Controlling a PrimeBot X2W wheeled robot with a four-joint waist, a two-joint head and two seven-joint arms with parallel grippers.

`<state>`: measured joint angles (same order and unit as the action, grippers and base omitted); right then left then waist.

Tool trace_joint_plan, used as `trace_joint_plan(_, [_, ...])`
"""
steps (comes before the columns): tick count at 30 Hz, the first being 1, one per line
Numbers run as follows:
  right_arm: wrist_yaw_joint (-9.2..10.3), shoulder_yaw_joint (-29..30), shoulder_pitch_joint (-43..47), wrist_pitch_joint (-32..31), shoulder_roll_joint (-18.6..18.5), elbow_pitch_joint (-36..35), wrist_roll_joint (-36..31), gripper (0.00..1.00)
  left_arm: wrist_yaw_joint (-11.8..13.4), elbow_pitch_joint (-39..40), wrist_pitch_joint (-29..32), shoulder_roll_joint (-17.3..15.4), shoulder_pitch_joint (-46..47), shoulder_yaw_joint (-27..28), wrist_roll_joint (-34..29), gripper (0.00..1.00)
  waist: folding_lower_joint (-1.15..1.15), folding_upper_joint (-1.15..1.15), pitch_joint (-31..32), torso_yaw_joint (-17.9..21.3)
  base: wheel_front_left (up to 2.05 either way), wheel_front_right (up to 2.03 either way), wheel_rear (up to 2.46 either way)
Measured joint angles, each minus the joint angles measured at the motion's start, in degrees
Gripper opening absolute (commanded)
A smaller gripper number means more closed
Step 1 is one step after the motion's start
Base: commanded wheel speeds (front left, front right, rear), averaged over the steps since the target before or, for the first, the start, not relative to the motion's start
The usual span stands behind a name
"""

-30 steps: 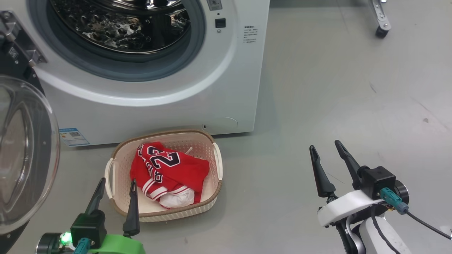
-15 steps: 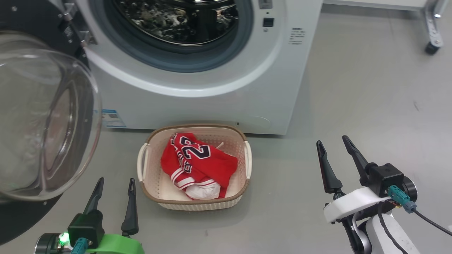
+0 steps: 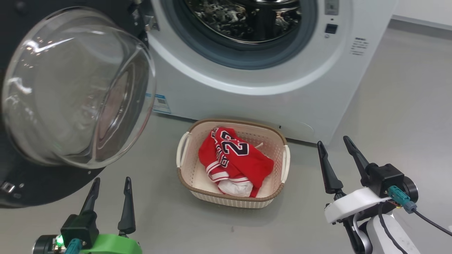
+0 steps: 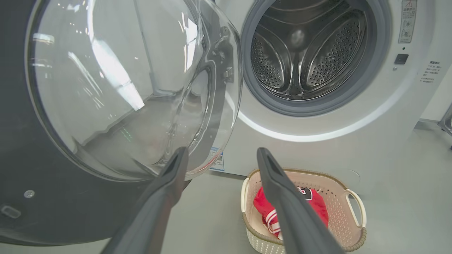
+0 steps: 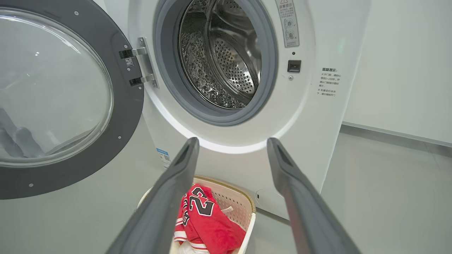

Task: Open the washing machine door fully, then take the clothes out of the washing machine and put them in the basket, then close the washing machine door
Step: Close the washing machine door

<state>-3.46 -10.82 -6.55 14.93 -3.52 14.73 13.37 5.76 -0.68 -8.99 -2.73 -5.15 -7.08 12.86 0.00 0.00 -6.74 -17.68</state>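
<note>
The washing machine (image 3: 268,102) (image 4: 317,148) (image 5: 310,116) stands open, its steel drum (image 4: 303,53) (image 5: 222,56) bare inside. Its door (image 3: 77,91) (image 4: 120,81) (image 5: 53,95) hangs swung out to the left, glass bowl bulging toward me. On the floor before the washer sits the cream basket (image 3: 272,195) (image 4: 356,225) (image 5: 240,201), holding the red clothes (image 3: 236,158) (image 4: 317,204) (image 5: 208,218) with the number 23 on top. My left gripper (image 3: 110,180) (image 4: 220,153) is open, low, just below the door. My right gripper (image 3: 333,141) (image 5: 233,143) is open, right of the basket.
Grey floor (image 3: 406,106) stretches to the right of the washer. A white wall (image 5: 399,63) rises behind it at the right. A blue label (image 3: 160,104) marks the washer's lower left corner.
The whole head view has swung left: washer, door and basket now lie further right in the picture. Both grippers stay open and have swung left too.
</note>
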Motion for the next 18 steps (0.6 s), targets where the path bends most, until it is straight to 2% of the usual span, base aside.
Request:
trace_joint_plan(10, [-0.53,-0.36,0.08,0.00,0.00,0.71,-0.35,1.00,0.21,-0.43,-0.67,0.02,-0.18,0.84,0.35,1.00,0.00,0.00,0.30,-5.73,0.00,0.00,0.00])
trace_joint_plan(18, [-1.00,-1.03,0.24,0.00,0.04,1.16,-0.49,1.00,0.29,-0.45,-0.71,0.02,-1.16,1.08,0.75,1.00,0.00,0.00,0.91,-8.47,0.00,0.00,0.00])
